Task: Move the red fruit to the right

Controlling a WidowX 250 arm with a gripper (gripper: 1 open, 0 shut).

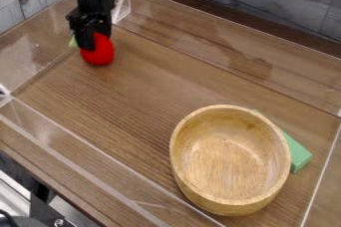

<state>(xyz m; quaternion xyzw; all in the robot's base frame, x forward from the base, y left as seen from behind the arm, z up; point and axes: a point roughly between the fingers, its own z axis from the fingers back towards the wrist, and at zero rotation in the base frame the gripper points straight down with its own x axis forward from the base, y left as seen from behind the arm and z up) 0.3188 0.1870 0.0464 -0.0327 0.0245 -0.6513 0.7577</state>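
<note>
The red fruit (98, 56) is a small red toy resting on the wooden tabletop at the far left. My gripper (90, 44) points straight down onto it from above. Its black fingers (80, 40) clasp the fruit's upper part, so only the lower red half shows. A bit of green, perhaps the leafy top, peeks out at the gripper's left side. The fruit still sits on the table surface.
A large wooden bowl (186, 131) stands at the front right, with a flat green piece (298, 153) tucked behind its right side. Clear plastic walls (40, 62) fence the wooden table (186, 72) on all sides.
</note>
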